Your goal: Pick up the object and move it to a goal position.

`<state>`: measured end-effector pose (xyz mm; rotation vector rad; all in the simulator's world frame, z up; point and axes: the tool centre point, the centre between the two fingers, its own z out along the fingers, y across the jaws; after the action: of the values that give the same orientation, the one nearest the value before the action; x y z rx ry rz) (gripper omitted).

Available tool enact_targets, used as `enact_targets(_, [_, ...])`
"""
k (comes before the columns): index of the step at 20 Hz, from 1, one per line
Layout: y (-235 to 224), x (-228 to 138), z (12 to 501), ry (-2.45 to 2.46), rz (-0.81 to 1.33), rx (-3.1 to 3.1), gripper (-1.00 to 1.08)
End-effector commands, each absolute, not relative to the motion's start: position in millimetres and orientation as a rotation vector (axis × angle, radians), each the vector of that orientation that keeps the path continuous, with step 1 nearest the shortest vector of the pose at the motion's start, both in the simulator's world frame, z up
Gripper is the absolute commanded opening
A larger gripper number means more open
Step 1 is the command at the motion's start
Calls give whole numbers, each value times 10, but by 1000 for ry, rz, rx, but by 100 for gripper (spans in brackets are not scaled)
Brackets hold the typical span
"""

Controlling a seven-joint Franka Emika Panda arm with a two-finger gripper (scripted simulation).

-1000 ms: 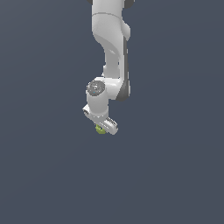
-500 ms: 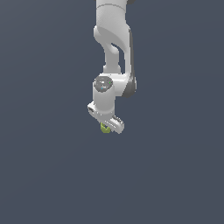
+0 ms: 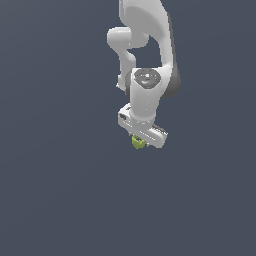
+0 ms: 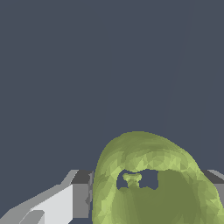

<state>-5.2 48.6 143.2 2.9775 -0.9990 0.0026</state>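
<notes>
The object (image 3: 138, 142) is a small yellow-green lumpy thing hanging just under the white hand of my arm in the exterior view. My gripper (image 3: 140, 141) is shut on it, and most of the object is hidden by the hand. In the wrist view the object (image 4: 153, 175) fills the space between the two grey fingers (image 4: 81, 188), lumpy and rounded, with a dark hollow showing through its middle. Gripper and object are held in the air against the plain dark background.
Only a uniform dark grey-blue background surrounds the arm in both views. No table edge, container or other object shows.
The arm has carried the object toward the exterior view's right and slightly upward across the three frames. The grip on the object has not changed.
</notes>
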Motion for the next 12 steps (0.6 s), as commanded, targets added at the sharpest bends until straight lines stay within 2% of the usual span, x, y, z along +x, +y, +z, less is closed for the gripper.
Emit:
enact_targets(1, [718, 1, 1638, -1000, 3, 2976, -100])
enact_targets(12, [1684, 263, 2487, -1000, 2, 2977, -100])
